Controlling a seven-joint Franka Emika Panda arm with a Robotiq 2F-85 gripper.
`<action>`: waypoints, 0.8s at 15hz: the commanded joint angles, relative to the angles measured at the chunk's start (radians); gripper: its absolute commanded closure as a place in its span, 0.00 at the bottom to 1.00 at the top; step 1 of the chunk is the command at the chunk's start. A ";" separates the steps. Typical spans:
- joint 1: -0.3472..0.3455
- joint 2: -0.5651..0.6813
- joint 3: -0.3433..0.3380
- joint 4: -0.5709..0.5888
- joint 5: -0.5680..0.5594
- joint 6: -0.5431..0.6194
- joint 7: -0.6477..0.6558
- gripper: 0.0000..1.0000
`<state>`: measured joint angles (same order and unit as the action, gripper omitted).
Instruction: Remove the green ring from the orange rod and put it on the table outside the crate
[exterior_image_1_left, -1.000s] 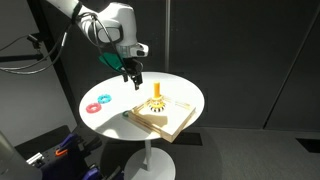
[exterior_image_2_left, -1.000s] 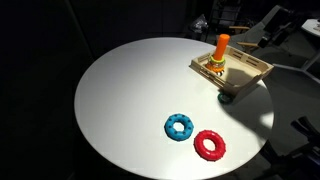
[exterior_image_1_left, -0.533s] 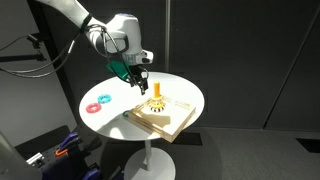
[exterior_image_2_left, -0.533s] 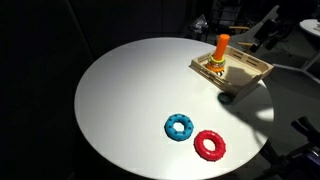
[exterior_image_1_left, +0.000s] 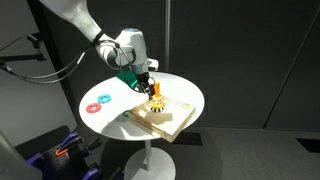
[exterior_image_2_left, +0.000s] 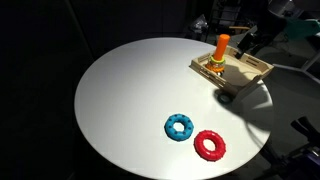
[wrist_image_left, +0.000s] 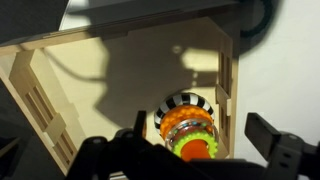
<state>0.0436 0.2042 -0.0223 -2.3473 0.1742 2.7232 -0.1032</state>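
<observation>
The orange rod (exterior_image_1_left: 157, 94) stands upright in the light-wood crate (exterior_image_1_left: 172, 122) on the round white table (exterior_image_1_left: 112, 116). In the wrist view I look down on the rod (wrist_image_left: 197, 151) with the green ring (wrist_image_left: 178, 146) around it, above the striped base (wrist_image_left: 184, 103). My gripper (wrist_image_left: 202, 134) is open, with both fingers still off to one side of the rod and ring, touching neither. In an exterior view the gripper (exterior_image_1_left: 150, 87) hangs just beside the rod top. The rod (exterior_image_2_left: 221, 49) and crate (exterior_image_2_left: 244, 71) also show near the far table edge.
A blue ring (exterior_image_2_left: 180, 127) and a red ring (exterior_image_2_left: 210, 145) lie side by side on the bare table (exterior_image_2_left: 125, 95), away from the crate. They also show in an exterior view (exterior_image_1_left: 98, 101). The crate wall (wrist_image_left: 228, 75) runs close to the rod.
The gripper has moved down and across the table from above its middle to the crate, and now sits at the rod. The rings and the crate have not moved.
</observation>
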 joint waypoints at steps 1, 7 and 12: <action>-0.005 0.085 0.005 0.077 -0.071 0.038 0.073 0.00; 0.015 0.195 -0.003 0.186 -0.150 0.048 0.146 0.00; 0.047 0.256 -0.013 0.248 -0.193 0.054 0.176 0.00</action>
<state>0.0685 0.4195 -0.0223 -2.1503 0.0212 2.7694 0.0286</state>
